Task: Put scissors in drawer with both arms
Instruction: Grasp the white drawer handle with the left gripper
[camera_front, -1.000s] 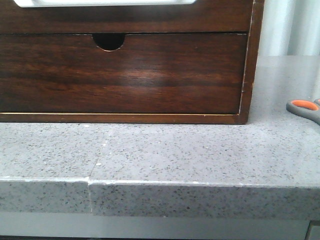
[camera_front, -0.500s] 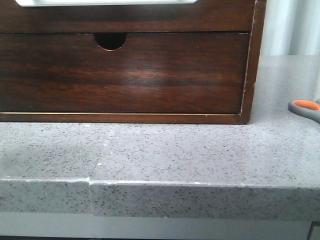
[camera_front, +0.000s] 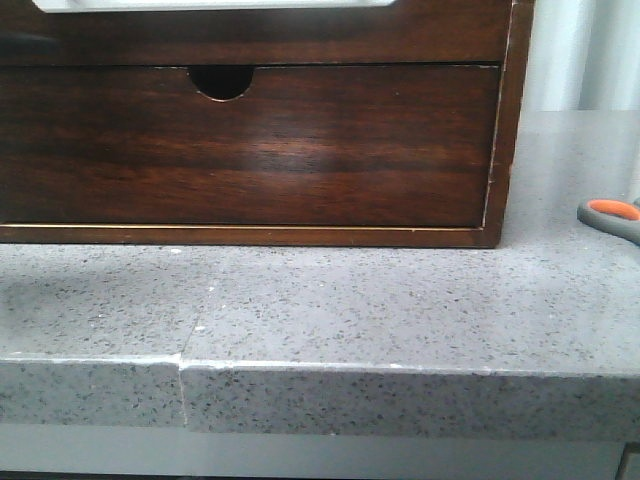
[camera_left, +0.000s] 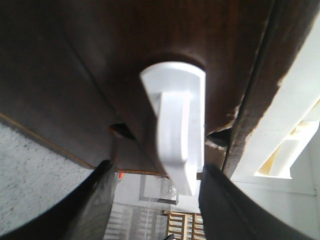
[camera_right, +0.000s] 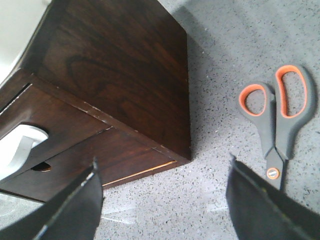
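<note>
A: The small grey-handled scissors with orange-lined finger loops (camera_right: 275, 125) are seen lying flat on the speckled grey stone counter (camera_front: 350, 300), out to the right of the dark brown wooden cabinet (camera_right: 125, 75) and well apart from it.

B: In the front view only one orange-lined loop (camera_front: 611, 212) is caught at the right edge. And the glossy dark brown upper drawer (camera_front: 250, 35)?

A: Its front is glimpsed at the very top, with the wide white rounded handle (camera_front: 210, 4) along the edge. Below it, the dark wood lower drawer front with the half-round notch (camera_front: 300, 150) is shown closed.

B: The left gripper (camera_left: 157, 187) is held right up at that white handle (camera_left: 177, 125). The jaws are spread, with the handle framed between the two dark fingers (camera_left: 97, 200); no contact can be made out.

A: The right gripper (camera_right: 165, 200) is hung above the counter, jaws parted wide and nothing held. The scissors are seen near its one finger (camera_right: 260, 210), the blade tips hidden behind it.
</note>
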